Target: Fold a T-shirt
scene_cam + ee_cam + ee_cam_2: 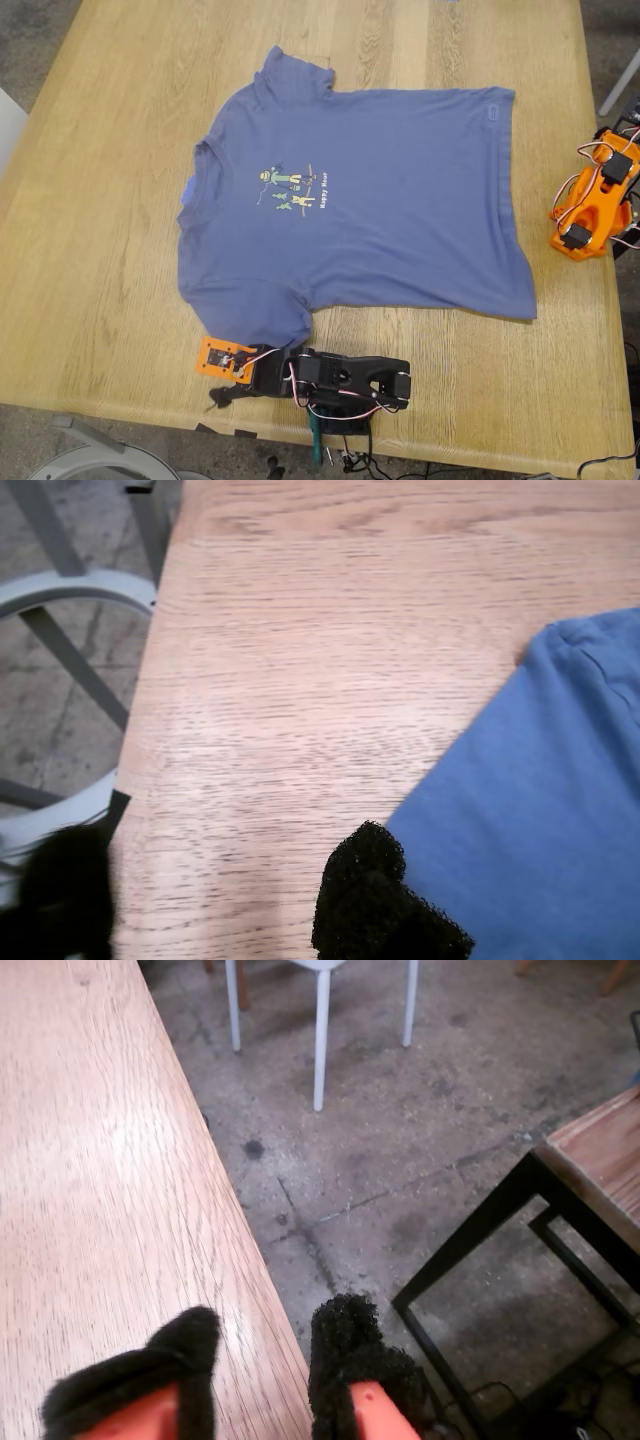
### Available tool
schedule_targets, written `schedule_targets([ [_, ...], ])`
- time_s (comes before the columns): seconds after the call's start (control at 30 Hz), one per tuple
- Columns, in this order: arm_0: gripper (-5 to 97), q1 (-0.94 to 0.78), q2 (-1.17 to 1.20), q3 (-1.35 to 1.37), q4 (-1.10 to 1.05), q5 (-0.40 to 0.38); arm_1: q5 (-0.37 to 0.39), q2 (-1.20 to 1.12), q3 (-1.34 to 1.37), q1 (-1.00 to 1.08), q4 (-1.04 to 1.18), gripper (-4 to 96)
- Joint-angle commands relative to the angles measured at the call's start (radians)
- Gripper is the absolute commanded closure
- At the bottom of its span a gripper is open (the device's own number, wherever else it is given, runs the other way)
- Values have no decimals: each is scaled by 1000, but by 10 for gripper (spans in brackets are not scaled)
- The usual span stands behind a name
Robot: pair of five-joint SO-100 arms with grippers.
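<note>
Though it takes up most of the room, the wooden table [110,250] has one large thing on it: the T-shirt [400,220], blue-purple, spread flat with its collar toward the exterior view's left and its hem toward the right. A small cartoon print [292,190] sits on the chest.

Along the near edge in the exterior view lies a black arm [345,380], stretched low over the table just below the T-shirt's near sleeve [255,315]. My first end effector [215,880] belongs to this arm, since its wrist view shows that sleeve's edge beside one black padded fingertip [365,895]. The two fingertips stand well apart, with bare wood between them and nothing held.

At the exterior view's right edge sits an orange arm [595,195], off the T-shirt. My second end effector [262,1360] hangs at the table's edge over the concrete floor [400,1140], fingertips slightly parted, empty.
</note>
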Motion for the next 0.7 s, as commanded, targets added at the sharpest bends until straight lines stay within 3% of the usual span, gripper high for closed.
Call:
schedule_targets([
  [0.0,463,31,110,-18,-29,9,20,8,61,-5,-34,672],
  [0.17,341,64,110,-18,-29,15,32,9,60,-26,-92,589],
  [0.3,308,48,110,-18,-71,2,28,9,11,-64,-87,555],
  [0.5,308,23,110,-118,95,-43,37,8,-155,-176,81,555],
  [0.67,311,71,101,-262,308,-69,34,2,-410,-313,356,560],
])
